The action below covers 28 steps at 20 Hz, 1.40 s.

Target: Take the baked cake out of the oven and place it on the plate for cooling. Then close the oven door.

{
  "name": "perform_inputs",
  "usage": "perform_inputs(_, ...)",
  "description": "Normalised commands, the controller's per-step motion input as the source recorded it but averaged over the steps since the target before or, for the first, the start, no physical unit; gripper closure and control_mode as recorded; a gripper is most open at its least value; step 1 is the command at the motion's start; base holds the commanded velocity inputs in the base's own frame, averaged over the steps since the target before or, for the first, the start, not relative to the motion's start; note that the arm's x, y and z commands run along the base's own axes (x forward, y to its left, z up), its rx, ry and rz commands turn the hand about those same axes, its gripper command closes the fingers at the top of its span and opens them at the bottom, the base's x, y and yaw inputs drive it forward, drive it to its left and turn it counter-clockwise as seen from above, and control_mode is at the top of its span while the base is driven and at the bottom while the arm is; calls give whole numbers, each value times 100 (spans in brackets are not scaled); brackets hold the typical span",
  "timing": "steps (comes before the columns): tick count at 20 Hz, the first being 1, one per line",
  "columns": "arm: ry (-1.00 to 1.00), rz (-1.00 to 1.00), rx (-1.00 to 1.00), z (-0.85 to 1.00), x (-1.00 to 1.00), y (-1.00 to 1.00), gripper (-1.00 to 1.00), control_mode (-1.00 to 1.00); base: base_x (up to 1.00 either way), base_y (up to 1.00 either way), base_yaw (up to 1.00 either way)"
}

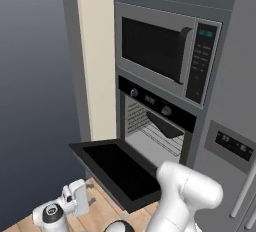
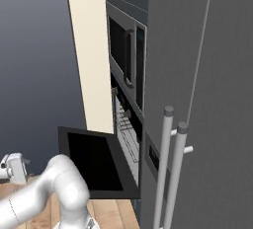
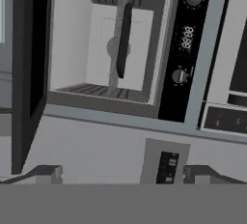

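A: Gripper [image 3: 123,172]: jaws spread wide, nothing between them; the two dark fingertips [image 3: 48,172] rise at 7 and 5 o'clock in the hand view, aimed at the oven [image 3: 103,44].

B: Any legible writing?

A: Oven display [image 3: 187,38] shows four digits, reading roughly "8888"; the fridge panel [image 3: 168,167] markings are too small to read.

B: Task items?

A: The oven door [image 1: 117,168] lies dropped flat, black glass uppermost, at 6 o'clock below the cavity. Inside, a dark flat tray [image 1: 165,125] rests on the wire rack [image 1: 157,138]; whether a cake sits on it cannot be told.

B: Surroundings?

A: Wooden floor [image 1: 102,211] nearest, the microwave [image 1: 165,51] at 12 o'clock above the oven, the grey fridge [image 2: 207,99] at 3 o'clock.
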Motion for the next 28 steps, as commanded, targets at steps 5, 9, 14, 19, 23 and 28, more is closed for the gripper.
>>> perform_inputs(5, -5, -20, -29, -81, 40, 9, -100, -100, 0, 0, 0)
perform_inputs(9, 0, -7, -19, -73, 49, 4, -100, -100, 0, 0, 0)
perform_inputs(14, -3, 0, -17, -84, 54, 4, -100, -100, 0, 0, 0)
perform_inputs(19, -5, 0, -12, -85, 59, 16, -100, -100, 0, 0, 0)
perform_inputs(23, -1, 0, -6, -90, 66, 21, -100, -100, 0, 0, 0)
perform_inputs(28, 0, -2, -6, -98, 64, 40, -100, -100, 0, 0, 0)
